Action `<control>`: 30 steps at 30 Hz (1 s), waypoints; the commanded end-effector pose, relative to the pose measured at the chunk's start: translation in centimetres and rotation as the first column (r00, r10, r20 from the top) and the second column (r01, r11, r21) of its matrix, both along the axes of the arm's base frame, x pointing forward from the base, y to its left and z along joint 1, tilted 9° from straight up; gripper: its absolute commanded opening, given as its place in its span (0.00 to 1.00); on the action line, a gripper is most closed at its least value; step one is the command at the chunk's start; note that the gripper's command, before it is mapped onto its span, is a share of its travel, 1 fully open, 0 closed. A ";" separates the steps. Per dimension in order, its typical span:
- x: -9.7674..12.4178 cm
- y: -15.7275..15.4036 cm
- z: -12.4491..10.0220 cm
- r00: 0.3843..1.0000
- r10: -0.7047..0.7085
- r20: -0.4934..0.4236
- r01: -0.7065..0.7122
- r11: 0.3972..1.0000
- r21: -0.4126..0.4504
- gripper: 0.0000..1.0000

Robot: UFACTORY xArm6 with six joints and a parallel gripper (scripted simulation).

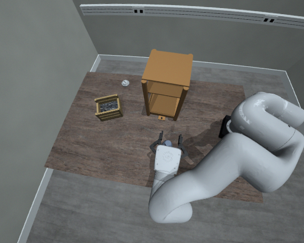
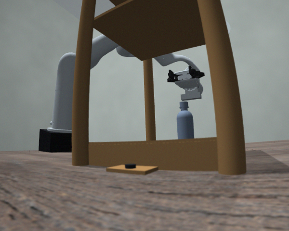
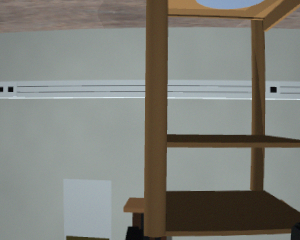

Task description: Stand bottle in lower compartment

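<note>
Sitting well off to the left on the table [image 1: 76,146]: a slatted crate [image 1: 109,107] and a small white ball [image 1: 125,82], both apart from the working line and posing no obstacle.

Standing further right: the shelving unit [image 1: 167,68], turning its open front toward the arm, presumably so the lower compartment can be entered straight on. Lying at its foot: a small tab with a black knob [image 1: 161,118], close to the entry path and worth avoiding. Leaving room only between the two front posts, under the middle board and over the front lip, so a carried bottle would need lifting above that lip before going in.

Standing upright, cap up, on the table in front of the unit, not yet in the compartment: the bottle [image 2: 185,121]. Being placed this way, needing no reorienting, only a side grasp and a level carry.

Hovering just above the cap: the gripper [image 2: 184,74], fingers spread wide, pointing toward the shelf and clasping nothing. Probably needing to drop down around the body next.

Trailing off to the right: the arm, down to its black base [image 1: 223,128].
</note>
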State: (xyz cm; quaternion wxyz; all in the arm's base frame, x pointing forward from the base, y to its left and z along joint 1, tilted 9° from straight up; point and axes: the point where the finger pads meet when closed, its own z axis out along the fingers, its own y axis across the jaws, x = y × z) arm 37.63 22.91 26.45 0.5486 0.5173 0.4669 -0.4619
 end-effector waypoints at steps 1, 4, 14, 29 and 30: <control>0.0 0.0 0.1 1.000 -0.003 0.005 0.002 1.000 0.001 0.85; 0.0 0.0 0.1 1.000 -0.005 0.008 0.005 1.000 -0.001 0.85; 0.0 0.0 0.1 1.000 -0.008 0.010 0.008 1.000 -0.003 0.85; 0.0 0.0 -0.2 1.000 -0.008 0.010 0.008 1.000 -0.003 0.85; 0.1 0.0 -0.2 1.000 -0.008 0.010 0.008 1.000 -0.003 0.85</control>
